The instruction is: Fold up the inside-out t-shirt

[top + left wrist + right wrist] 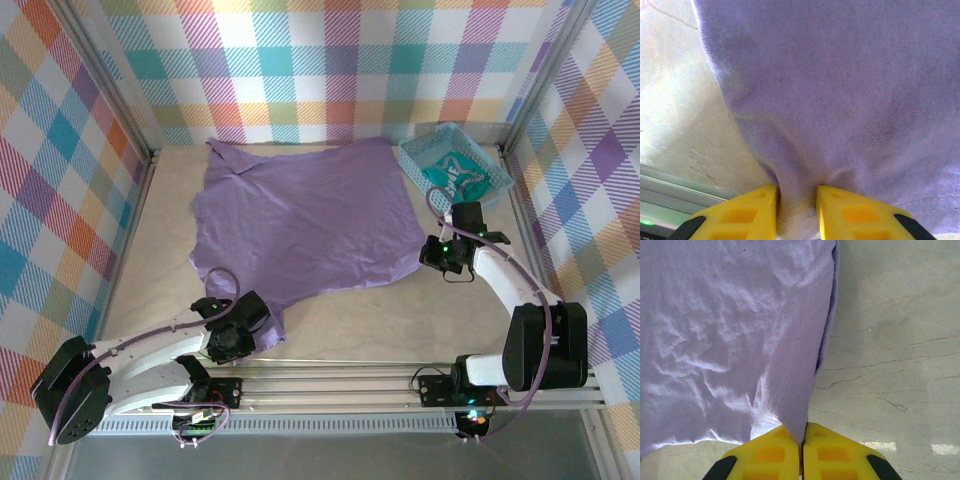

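**Arm pose**
- The left arm lies low along the near edge of the table (380,320), reaching from its base at 7 o'clock toward the centre. The left tool (236,338) sits at the shirt's near-left corner. In the left wrist view, the left tool (797,192) has a puckered bunch of lavender fabric pinched between its yellow fingers (755,210).
- The right arm rises from its base at 5 o'clock and extends toward 12 o'clock. The right tool (441,250) is at the shirt's right edge. In the right wrist view, the right tool (802,432) has its fingers pressed together on a narrow fold of the hem.

**Task item**
- The inside-out t-shirt (300,220) lies spread and mostly flat across the middle and far part of the table. Its far edge is near the back wall (330,70).

**Edges and open room**
- Bare table shows at 6 o'clock between the two tools, in a strip at 9 o'clock, and at 3 o'clock beside the right arm.
- A teal basket (410,160) holding a teal garment with white markings (460,175) stands at 2 o'clock, just beside the shirt's far-right corner.
- Checked walls close the left, far and right sides.
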Controlling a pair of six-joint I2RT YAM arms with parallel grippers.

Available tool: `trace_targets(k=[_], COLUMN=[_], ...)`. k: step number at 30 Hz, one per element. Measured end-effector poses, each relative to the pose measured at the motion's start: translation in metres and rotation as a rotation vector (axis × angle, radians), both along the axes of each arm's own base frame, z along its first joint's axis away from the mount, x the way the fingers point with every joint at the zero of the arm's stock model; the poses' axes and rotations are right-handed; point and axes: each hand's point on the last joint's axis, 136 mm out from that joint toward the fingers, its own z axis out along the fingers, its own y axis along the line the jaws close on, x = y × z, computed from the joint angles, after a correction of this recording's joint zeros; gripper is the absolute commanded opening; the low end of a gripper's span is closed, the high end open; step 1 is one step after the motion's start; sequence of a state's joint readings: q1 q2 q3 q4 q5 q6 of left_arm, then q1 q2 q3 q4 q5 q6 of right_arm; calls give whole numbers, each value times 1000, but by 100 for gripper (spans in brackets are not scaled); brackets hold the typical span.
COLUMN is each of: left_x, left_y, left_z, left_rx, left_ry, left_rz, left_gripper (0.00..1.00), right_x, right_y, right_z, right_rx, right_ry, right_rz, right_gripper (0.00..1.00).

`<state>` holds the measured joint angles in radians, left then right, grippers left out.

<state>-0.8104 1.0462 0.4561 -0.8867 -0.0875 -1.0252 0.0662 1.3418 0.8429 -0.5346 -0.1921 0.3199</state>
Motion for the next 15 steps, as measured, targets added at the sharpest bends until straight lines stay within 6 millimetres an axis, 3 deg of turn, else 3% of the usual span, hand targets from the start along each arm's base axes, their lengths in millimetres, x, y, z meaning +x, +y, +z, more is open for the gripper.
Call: trace_targets(k=[9,15], left_x=[6,22], left_y=[-1,-3], left_z=[11,47], left_rx=[-40,-94], left_ry=[-70,-180], left_rz=[2,22], left_gripper=[2,0], right_x=[-1,-8], right_y=[0,-5], right_z=[-1,-9], right_rx=[-1,-23], right_ry=[5,31], right_rz=[-1,-15], right_gripper=[6,7])
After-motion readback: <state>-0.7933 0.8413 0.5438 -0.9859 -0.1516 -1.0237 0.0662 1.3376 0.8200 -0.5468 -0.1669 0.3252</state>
